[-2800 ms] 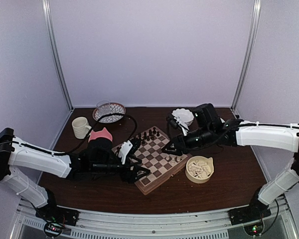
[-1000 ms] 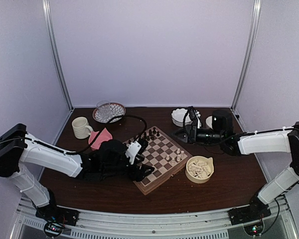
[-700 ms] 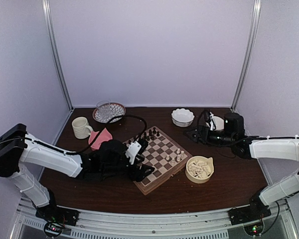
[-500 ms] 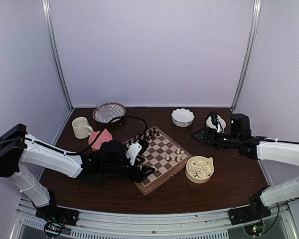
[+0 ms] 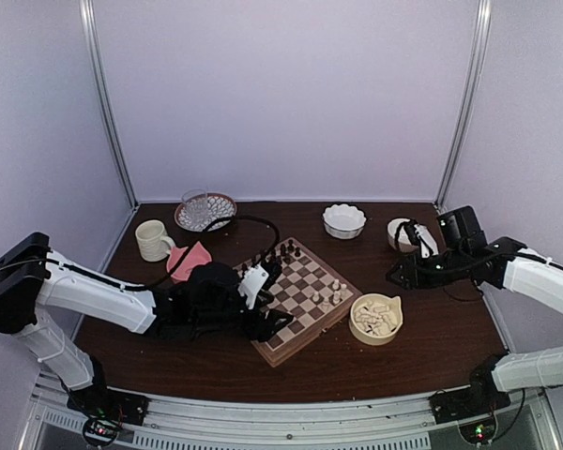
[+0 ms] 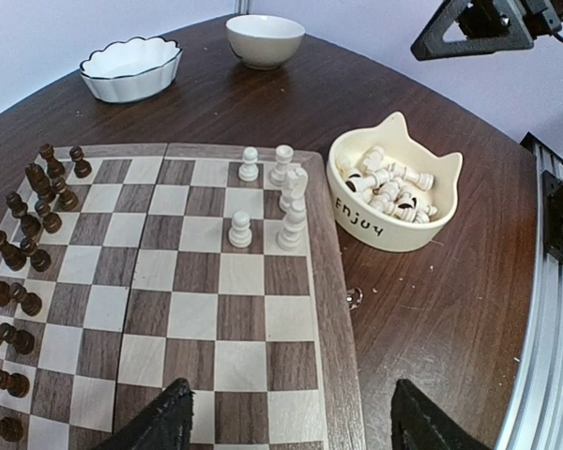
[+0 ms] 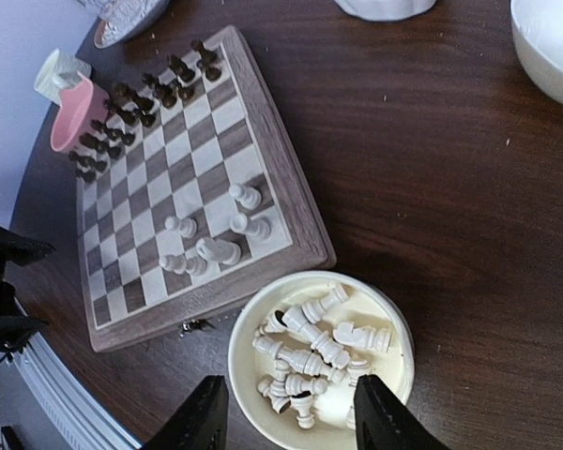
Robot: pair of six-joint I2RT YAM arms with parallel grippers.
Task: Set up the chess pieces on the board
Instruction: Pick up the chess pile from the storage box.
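Right wrist view shows the chess pieces (image 7: 314, 352) jumbled in the bowl (image 7: 399, 323) just below the open, empty right jaws; the open left jaws are farther from the bowl.

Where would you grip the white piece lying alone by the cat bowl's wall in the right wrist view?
Probably across its narrow stem, straight down from above: the piece lies on its side, and the bowl's wall blocks sideways approaches.

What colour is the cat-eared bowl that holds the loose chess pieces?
The bowl is cream, with dark lettering; clearest in the left wrist view.
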